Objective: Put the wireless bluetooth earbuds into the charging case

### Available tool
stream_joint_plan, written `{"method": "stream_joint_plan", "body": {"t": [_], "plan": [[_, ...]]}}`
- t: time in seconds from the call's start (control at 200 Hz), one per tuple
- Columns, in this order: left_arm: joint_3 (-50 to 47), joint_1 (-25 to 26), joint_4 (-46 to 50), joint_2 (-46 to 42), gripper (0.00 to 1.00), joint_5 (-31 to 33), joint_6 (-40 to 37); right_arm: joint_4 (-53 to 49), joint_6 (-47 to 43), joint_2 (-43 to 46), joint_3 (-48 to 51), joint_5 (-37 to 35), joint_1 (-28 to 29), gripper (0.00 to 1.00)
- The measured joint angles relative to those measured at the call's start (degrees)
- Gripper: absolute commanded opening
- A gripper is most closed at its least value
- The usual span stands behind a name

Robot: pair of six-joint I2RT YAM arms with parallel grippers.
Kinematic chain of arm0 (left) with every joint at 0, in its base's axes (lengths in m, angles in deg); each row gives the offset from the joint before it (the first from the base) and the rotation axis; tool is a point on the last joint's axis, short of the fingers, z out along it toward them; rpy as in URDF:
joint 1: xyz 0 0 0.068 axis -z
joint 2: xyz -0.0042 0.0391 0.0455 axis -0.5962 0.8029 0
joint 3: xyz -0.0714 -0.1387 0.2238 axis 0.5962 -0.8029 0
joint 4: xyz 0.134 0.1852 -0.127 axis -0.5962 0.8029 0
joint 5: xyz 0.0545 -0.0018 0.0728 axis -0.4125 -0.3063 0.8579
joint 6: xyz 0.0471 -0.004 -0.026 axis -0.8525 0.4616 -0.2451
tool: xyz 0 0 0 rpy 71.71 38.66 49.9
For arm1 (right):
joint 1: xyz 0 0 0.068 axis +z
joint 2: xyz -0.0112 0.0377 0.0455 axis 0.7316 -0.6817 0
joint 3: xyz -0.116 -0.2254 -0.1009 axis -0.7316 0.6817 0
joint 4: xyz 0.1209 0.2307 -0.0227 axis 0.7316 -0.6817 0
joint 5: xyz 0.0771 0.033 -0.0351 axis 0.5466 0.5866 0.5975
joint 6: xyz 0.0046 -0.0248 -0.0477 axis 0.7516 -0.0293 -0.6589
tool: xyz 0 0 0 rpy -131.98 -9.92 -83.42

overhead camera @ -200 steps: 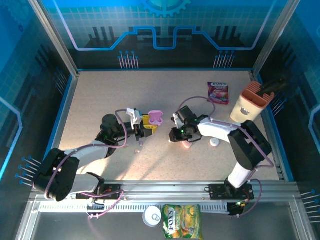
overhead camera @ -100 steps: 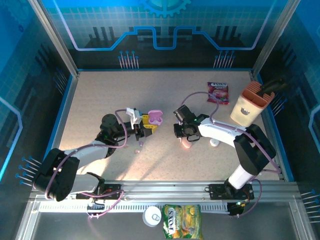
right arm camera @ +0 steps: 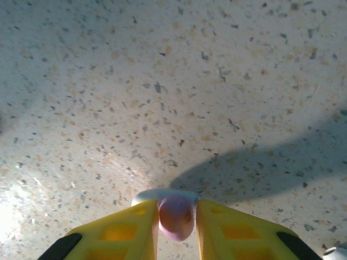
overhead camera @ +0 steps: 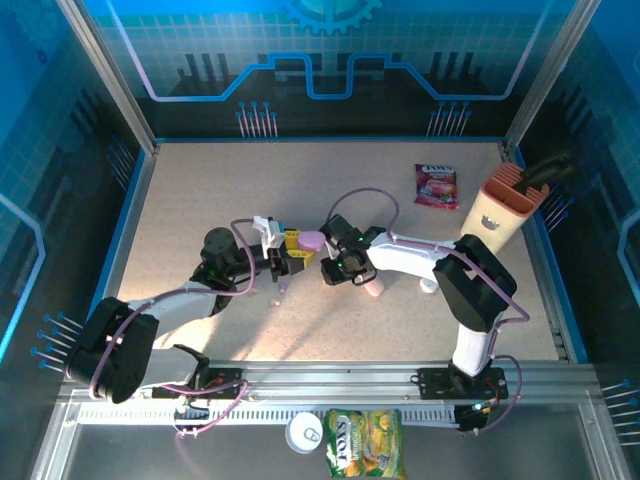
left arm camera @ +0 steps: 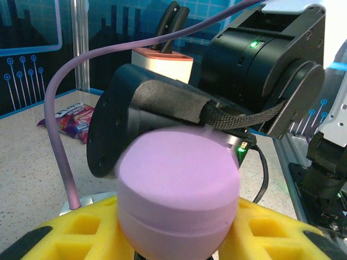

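Earbud (right arm camera: 176, 221): small, pinkish-lilac, rounded. It is pinched between the two yellow fingers (right arm camera: 130, 230) of the right gripper (right arm camera: 177, 210). The jaws are closed tight on it, and its tip pokes out just past the fingertips. A sliver of something white sits just behind it; cannot tell what. Speckled table (right arm camera: 162, 81) lies below, and the gripper's shadow falls to the right.

Top view: the right gripper (overhead camera: 332, 270) is at mid-table, reaching leftward, just beside the lilac case (overhead camera: 312, 241).

The lilac case (left arm camera: 179, 184) is pebble-shaped, with a seam running round its lower part. It is clamped between the yellow fingers (left arm camera: 260, 233) of the left gripper (left arm camera: 179, 241), one finger on each side. Its upper edge is blurred, and I cannot tell how the lid stands. The black wrist of the right arm, with a green light on, looms right behind it.

The left gripper (overhead camera: 298, 253) points right and faces the right gripper, with the case between them.

Loose on the table near the left gripper are two more tiny earbuds, one lilac (overhead camera: 283, 288) and one pink (overhead camera: 275, 301), both apart from the fingers.

To the right of the right gripper are a pink case (overhead camera: 372, 289) and, farther on, a small white piece (overhead camera: 428, 285).

Far right corner: a snack packet (overhead camera: 436, 186) lying flat, and a tan holder (overhead camera: 498, 212) with dark handles sticking out.

Near edge, past the rail: a can (overhead camera: 303, 432) and a green-yellow snack bag (overhead camera: 365, 443).
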Motion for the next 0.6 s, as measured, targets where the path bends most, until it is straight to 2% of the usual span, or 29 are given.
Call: {"method": "stream_joint_plan", "body": {"t": [0.6], "plan": [[0.0,-0.3,0.9,-0.5,0.39,0.4,-1.1,2.1,1.9,0.3,2.1,4.9,-2.8,0.17]]}}
